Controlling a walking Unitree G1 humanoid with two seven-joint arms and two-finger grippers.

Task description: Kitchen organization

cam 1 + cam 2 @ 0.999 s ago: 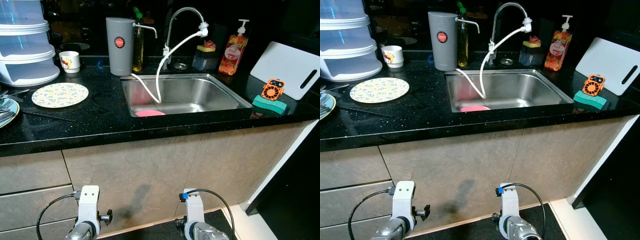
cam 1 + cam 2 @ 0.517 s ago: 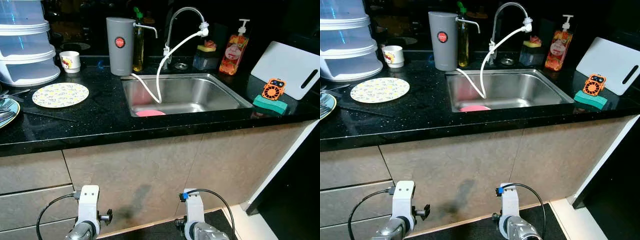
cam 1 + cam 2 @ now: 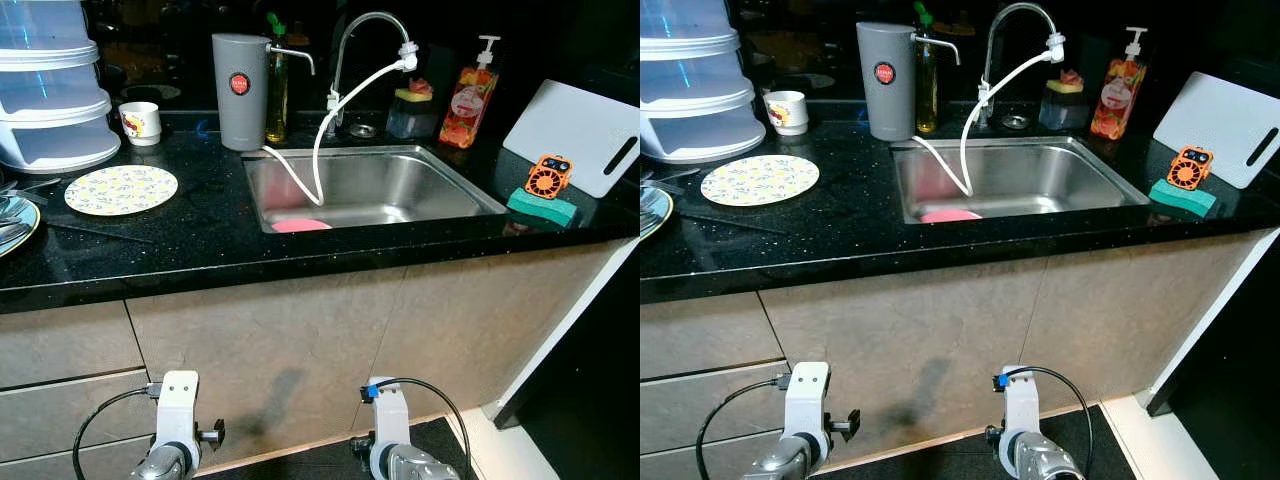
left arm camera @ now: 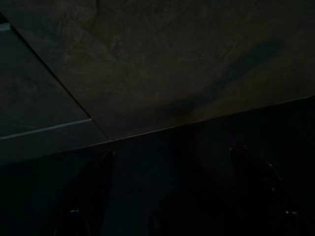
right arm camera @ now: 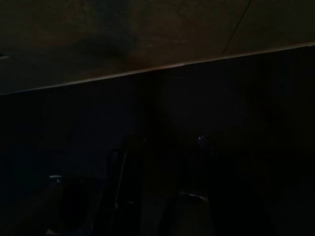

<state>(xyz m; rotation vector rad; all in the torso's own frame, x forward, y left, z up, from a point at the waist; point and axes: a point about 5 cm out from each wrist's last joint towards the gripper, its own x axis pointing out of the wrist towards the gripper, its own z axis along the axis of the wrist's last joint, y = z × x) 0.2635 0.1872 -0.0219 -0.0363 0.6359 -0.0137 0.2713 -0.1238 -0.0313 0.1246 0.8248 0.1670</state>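
Both arms hang idle below the black table (image 3: 200, 240); whether either claw is released or clenched, I cannot tell. No step seems begun. Likely next: reaching the pink plate (image 3: 300, 226) lying in the sink (image 3: 455, 185).

Both claws hang low in front of the cabinet, well below the desk (image 3: 200, 250), so every item sits above and beyond them. Up past the left claw (image 4: 172, 196) lies a round flat plate (image 3: 120, 189) with a yellow floral pattern, and farther back stand a small white mug (image 3: 139, 122) and a stack of white tiered containers (image 3: 50, 90). Above the right claw (image 5: 157, 196), a pink dish (image 3: 300, 226) rests in the steel sink (image 3: 440, 180). Farther to that side, a green sponge (image 3: 540, 208) carries a small orange gadget (image 3: 547, 177), just before a leaning white cutting board (image 3: 575, 135).
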